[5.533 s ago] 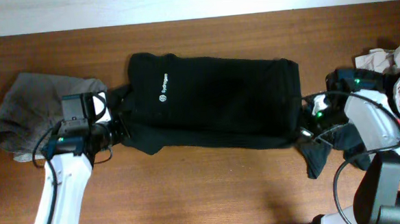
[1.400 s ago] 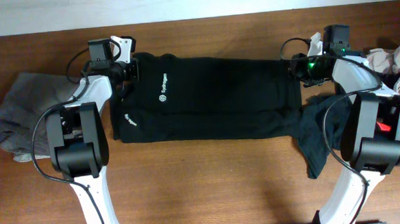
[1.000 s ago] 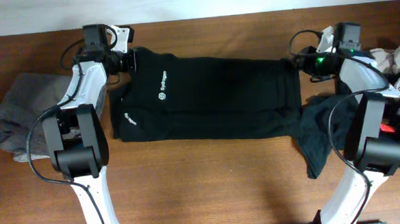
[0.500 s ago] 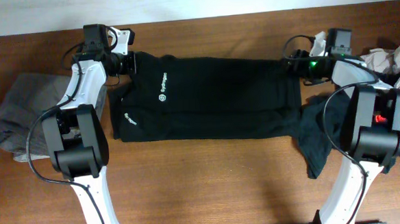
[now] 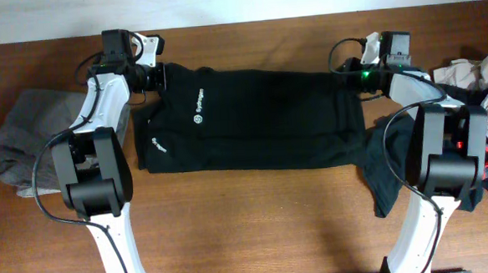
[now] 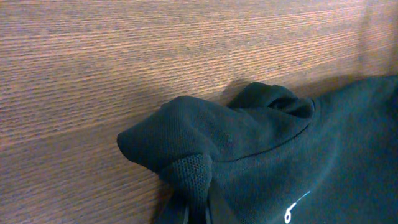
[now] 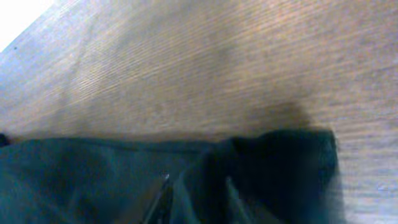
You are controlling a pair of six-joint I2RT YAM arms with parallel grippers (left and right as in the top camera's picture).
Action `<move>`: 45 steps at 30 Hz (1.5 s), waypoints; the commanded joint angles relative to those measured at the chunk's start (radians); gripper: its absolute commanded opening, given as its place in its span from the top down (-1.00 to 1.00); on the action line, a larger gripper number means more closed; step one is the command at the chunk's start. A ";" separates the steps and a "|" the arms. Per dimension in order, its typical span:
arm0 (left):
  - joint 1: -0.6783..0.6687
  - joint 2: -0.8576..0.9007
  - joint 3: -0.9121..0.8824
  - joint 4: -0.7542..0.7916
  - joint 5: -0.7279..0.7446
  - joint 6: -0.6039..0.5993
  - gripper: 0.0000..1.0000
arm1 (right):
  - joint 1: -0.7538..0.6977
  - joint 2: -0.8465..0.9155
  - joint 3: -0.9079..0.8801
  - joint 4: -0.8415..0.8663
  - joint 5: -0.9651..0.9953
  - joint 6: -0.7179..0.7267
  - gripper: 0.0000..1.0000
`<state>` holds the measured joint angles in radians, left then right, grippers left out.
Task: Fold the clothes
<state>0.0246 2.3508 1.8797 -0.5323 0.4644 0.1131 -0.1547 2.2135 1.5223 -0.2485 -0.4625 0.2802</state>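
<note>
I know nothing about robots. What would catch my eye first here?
A large black T-shirt with a small white logo lies folded lengthwise across the brown wooden table. Two white-and-black robot arms reach to its far corners, the left gripper pinching one end, the right gripper at the other. A crumpled grey garment sits at the left edge.

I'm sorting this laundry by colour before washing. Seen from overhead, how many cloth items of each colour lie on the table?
Black T-shirt: 1
Dark crumpled garment: 1
Grey garment: 1
Pale heap, pieces not separable: 1
Red cloth: 1
Total: at least 5
</note>
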 commanded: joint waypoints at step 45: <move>0.019 -0.274 0.022 -0.644 -0.093 0.016 0.76 | -0.003 -0.328 0.024 -0.724 -0.147 -0.249 0.92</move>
<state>0.0368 2.1113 1.8874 -1.1400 0.4034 0.1165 -0.1684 1.9171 1.5337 -0.9222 -0.5694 0.0647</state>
